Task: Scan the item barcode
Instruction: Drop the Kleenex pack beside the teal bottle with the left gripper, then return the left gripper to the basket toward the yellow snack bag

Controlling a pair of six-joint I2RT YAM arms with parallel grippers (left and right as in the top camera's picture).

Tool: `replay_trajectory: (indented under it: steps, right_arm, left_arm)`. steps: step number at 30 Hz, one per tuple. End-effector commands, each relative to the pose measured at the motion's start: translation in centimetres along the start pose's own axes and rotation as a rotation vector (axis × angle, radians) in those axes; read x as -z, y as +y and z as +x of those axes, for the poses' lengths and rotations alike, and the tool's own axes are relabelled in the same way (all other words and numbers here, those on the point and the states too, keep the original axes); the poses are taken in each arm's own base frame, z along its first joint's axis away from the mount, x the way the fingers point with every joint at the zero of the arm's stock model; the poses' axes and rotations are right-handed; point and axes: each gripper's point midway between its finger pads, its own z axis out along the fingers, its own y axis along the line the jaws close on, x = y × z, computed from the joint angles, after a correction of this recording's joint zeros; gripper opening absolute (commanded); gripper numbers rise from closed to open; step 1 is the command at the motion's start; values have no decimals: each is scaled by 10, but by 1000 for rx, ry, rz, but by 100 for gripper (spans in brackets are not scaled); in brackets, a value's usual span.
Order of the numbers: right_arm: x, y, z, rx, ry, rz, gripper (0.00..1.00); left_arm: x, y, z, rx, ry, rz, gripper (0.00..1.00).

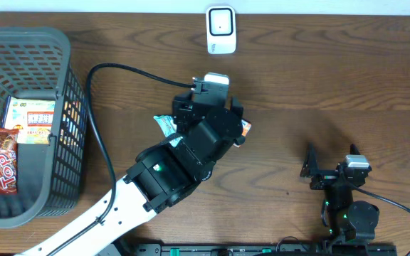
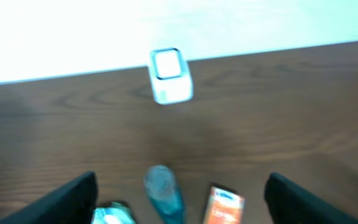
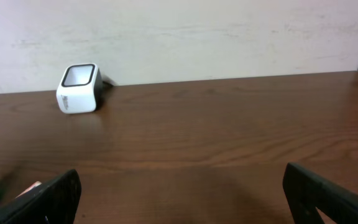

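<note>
My left claw [image 2: 183, 182] is hanging over the middle of the wooden table [image 1: 333, 78] with its jaws spread wide, gripping nothing. Between its dark fingers [image 2: 73, 199] three blurred goods are lying on the wood. A teal item [image 2: 163, 190] is in the middle, an orange packet [image 2: 222, 205] is at its 3 o'clock and a green-and-white packet [image 2: 114, 214] is at its 9 o'clock. None is touching a finger. From overhead the wrist is covering most of them, and only coloured corners are peeking out at its sides.

The white barcode scanner [image 1: 221, 30] is standing at 12 o'clock from this claw, near the far edge and well apart, with only bare wood lying between. My right claw [image 1: 309, 165] is sitting at 4 o'clock, jaws parted and empty.

A dark mesh basket [image 1: 73, 142] is standing at 9 o'clock, holding a red Top bar [image 1: 7, 160] and a white snack packet [image 1: 33, 121]. A black cable [image 1: 119, 67] is looping from the left wrist toward the basket.
</note>
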Motion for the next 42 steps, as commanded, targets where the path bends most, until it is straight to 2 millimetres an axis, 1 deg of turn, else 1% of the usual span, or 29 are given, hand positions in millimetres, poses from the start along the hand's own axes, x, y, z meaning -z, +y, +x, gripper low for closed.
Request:
replay_trajectory:
  steps: [1,2,5,8,9,12,14,15,18,20,22,24,25,27,28,30,33,35,38,40,42]
  right_arm:
    - [0,2,1,13,1,-6,99]
    - [0,2,1,13,1,-6,99]
    - [0,2,1,13,1,-6,99]
    - [0,2,1,13,1,-6,99]
    - [0,2,1,13,1,-6,99]
    - [0,2,1,13,1,-6,99]
    - [0,2,1,13,1,-6,99]
    - [0,2,1,13,1,-6,99]
    - [0,2,1,13,1,-6,99]
    - [0,2,1,13,1,-6,99]
    - [0,2,1,13,1,-6,99]
    - [0,2,1,13,1,-6,99]
    - [0,2,1,13,1,-6,99]
    - [0,2,1,13,1,-6,99]
    - [0,2,1,13,1,-6,99]
    - [0,2,1,13,1,-6,99]
    - [0,2,1,13,1,-6,99]
    - [0,2,1,13,1,-6,99]
    - [0,2,1,13,1,-6,99]
    - [0,2,1,13,1,-6,99]
    - [0,2,1,13,1,-6,99]
  left_arm:
    - [7,26,-18,0,-76,-135,95]
    - [9,28,-21,7,-89,-147,99]
    - [23,43,-42,49,-150,-191,98]
    - [43,68,-65,100,-203,-229,98]
    - [50,79,-72,110,-216,-245,98]
    - [77,122,-88,173,-255,-312,98]
    - [101,156,-97,221,-287,-378,98]
    - [115,176,-100,251,-307,-421,98]
    - [149,227,-96,333,-350,-553,98]
    - [173,261,-82,436,-367,-664,98]
    - [189,284,-64,530,-366,-760,98]
    - [197,301,-46,612,-345,-835,98]
    - [197,310,-35,663,-319,-873,98]
    - [194,323,-24,729,-292,-922,98]
    - [189,331,-18,767,-277,-946,98]
    - [174,346,-9,836,-228,-959,98]
    - [136,369,8,942,-116,-900,98]
    - [107,384,19,1016,-49,-835,98]
    - [71,407,38,1150,10,-792,98]
    - [52,416,53,1217,64,-772,98]
    - [33,420,70,1257,134,-741,98]
